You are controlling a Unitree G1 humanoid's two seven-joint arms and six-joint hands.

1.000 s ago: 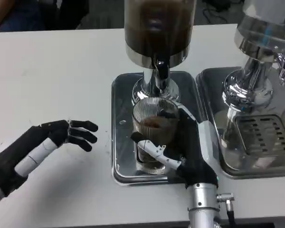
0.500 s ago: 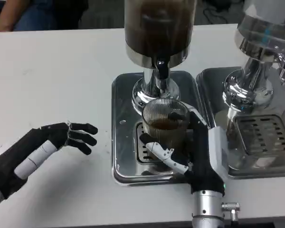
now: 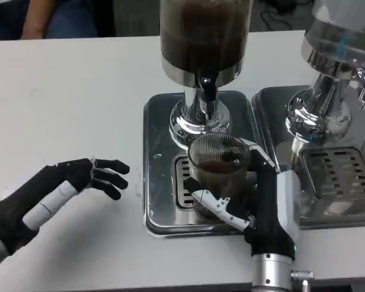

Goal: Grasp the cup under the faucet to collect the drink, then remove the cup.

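The ribbed clear glass cup (image 3: 218, 167), part-filled with dark brown drink, sits in the right hand (image 3: 264, 210), whose fingers (image 3: 216, 204) wrap around its lower wall from the near side. Taking the black faucet (image 3: 207, 89) of the tall dark-filled drink dispenser (image 3: 204, 36) as the landmark, the cup is below it and toward the robot, slightly to its right, over the slotted drain of the shiny steel drip tray (image 3: 161, 121); whether its base touches the tray cannot be told.

As a judgement, the cup will be stiff, breakable and fairly weighty with liquid in it. The ribs should help against slipping, though wet glass may be slick. A hold around the lower or middle wall, as now, seems sound; it must stay upright and move smoothly, since the open top lets the drink slosh out.

The left hand (image 3: 61, 188) is well to the left of the faucet, near the robot, over the white worktop (image 3: 79, 91), its fingers loosely spread and holding nothing.

A second chrome dispenser (image 3: 328, 91) with its own tray stands to the right of the faucet. No brand, label or writing can be read anywhere.
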